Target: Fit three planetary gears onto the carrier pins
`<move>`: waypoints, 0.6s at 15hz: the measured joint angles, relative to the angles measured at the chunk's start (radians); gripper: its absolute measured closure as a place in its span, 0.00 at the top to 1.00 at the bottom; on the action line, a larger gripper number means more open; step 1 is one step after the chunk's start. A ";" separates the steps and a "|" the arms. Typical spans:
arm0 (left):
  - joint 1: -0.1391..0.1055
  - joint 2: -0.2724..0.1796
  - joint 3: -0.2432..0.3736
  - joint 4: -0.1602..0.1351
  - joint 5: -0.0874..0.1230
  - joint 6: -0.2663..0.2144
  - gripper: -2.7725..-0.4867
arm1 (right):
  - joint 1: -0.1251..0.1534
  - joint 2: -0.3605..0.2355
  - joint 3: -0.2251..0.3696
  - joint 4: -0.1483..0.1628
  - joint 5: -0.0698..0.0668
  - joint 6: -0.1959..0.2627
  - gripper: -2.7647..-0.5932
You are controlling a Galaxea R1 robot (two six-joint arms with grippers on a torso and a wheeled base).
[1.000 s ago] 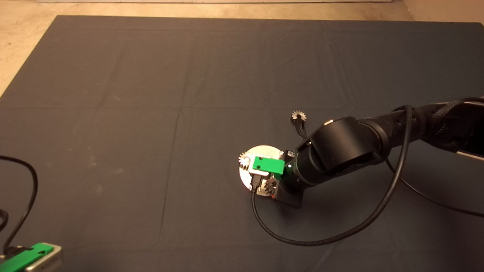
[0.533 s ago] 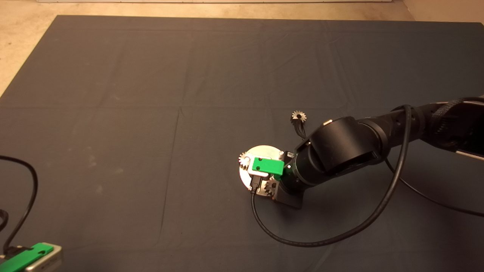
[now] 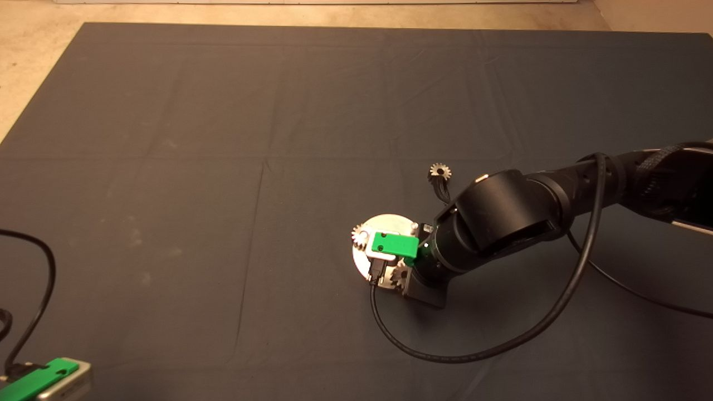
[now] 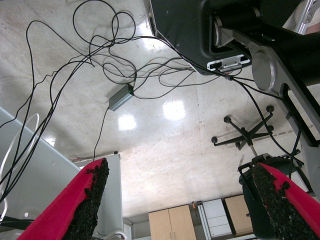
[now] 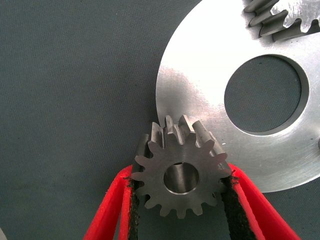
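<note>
One planetary gear [image 5: 312, 17] already sits on the disc [image 5: 200, 75], on the far side of its centre hole from the jaws, presumably over a carrier pin, though that pin is hidden under it. A second gear [image 5: 181, 175] sits between the right gripper's [image 5: 181, 200] red fingers [image 5: 250, 205], whose pads press its teeth on both sides, so the jaws are clamped on it; only the bare inner wall shows in its bore, and it is still held above the disc's near rim, not yet seated. The third gear [image 3: 440, 171] lies loose on the mat [image 3: 223, 139], well apart from the jaws, beyond the disc. By this reading, one of three is placed and two remain. The left gripper [image 4: 185, 200] waits facing the floor beyond the mat, jaws wide apart and empty.
</note>
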 joint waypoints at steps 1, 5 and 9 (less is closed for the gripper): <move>0.000 0.000 0.000 0.000 0.000 0.000 0.68 | 0.000 0.000 -0.001 0.001 0.001 0.000 0.16; 0.000 -0.008 0.000 0.000 0.000 0.000 0.68 | 0.005 0.012 -0.017 0.002 -0.002 0.000 0.16; 0.000 -0.015 0.000 0.000 0.000 0.001 0.68 | 0.009 0.022 -0.030 0.000 -0.004 0.000 0.16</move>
